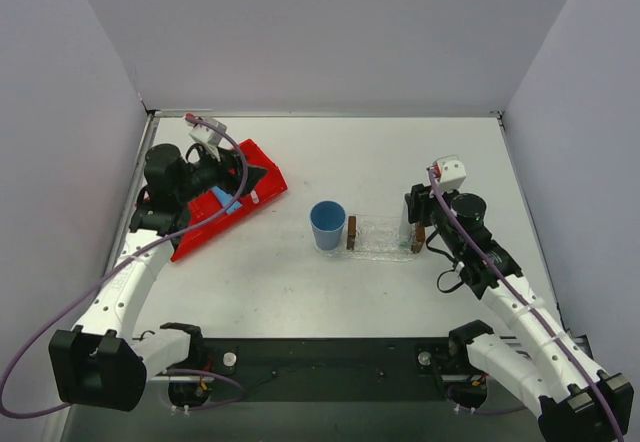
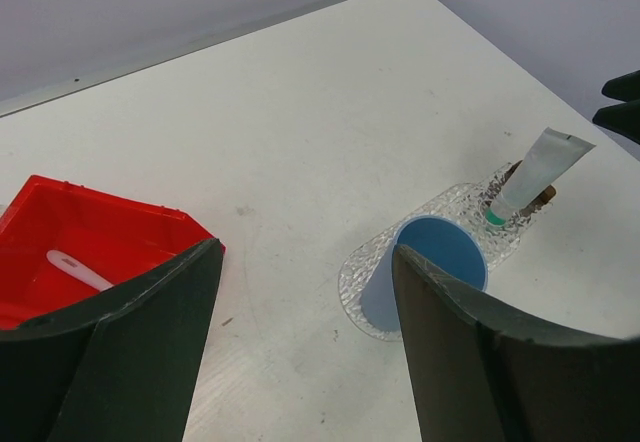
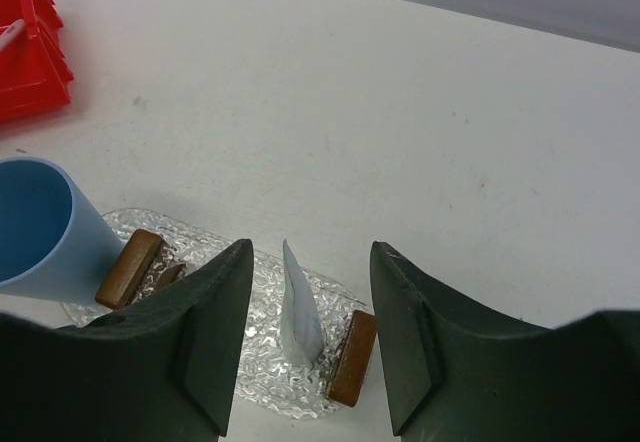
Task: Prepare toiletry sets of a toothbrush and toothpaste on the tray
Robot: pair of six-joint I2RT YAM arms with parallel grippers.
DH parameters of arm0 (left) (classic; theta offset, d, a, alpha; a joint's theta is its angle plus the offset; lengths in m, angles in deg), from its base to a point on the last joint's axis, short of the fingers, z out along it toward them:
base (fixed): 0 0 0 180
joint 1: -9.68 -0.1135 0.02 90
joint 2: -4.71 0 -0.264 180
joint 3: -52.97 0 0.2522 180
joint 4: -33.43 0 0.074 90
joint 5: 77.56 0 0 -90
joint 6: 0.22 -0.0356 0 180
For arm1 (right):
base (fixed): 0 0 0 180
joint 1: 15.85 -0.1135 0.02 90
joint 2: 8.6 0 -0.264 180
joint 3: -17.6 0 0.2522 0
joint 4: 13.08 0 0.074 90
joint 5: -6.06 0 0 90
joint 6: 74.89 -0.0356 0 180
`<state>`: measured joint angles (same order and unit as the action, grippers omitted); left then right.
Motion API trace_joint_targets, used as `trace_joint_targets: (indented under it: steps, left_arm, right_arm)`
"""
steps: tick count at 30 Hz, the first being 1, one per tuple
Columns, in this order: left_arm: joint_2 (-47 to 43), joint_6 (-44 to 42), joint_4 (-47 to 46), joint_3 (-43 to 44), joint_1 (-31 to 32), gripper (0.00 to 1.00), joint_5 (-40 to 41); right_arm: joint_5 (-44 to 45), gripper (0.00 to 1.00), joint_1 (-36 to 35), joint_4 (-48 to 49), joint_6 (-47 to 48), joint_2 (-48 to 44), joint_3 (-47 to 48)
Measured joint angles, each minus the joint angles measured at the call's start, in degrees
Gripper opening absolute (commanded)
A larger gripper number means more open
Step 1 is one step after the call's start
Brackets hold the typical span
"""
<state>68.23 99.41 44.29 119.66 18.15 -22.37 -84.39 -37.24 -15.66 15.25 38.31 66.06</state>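
Note:
The clear tray (image 1: 382,242) lies at mid-table with a brown block at each short end. The pale toothpaste tube (image 3: 300,312) stands upright, cap down, on the tray beside the right block (image 3: 350,357); it also shows in the left wrist view (image 2: 532,174). My right gripper (image 3: 310,262) is open, above the tube and not touching it. The white toothbrush (image 2: 80,270) lies in the red bin (image 2: 100,232). A blue piece (image 1: 228,202), apparently the blue toothpaste tube, lies in the bin too. My left gripper (image 2: 307,252) is open and empty above the bin's edge.
A blue cup (image 1: 328,225) stands upright on the tray's left end, against the left brown block (image 1: 352,232). The red bin (image 1: 225,212) sits at the far left of the table. Grey walls close the table on three sides.

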Motion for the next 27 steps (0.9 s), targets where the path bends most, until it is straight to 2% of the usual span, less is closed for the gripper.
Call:
trace_joint_targets:
  steps: [5,12,16,27]
  left_arm:
    - [2.64,-3.04,3.19,2.27,0.00,0.79,2.40]
    - [5.81,-7.30,8.26,2.89,0.00,0.77,10.88]
    - [7.37,-7.76,10.93,2.91,0.00,0.75,16.81]
    - [13.68,-5.70,17.42,3.58,-0.02,0.71,32.79]
  right_arm:
    - [0.00,0.47,0.04,-1.73,1.62,-0.09,2.03]
    - [0.92,0.49,0.04,-2.58,4.11,-1.99,3.45]
    - [2.23,0.55,0.04,-2.84,5.49,-2.67,3.65]
    - [4.59,0.56,0.04,-2.82,7.23,-2.54,3.89]
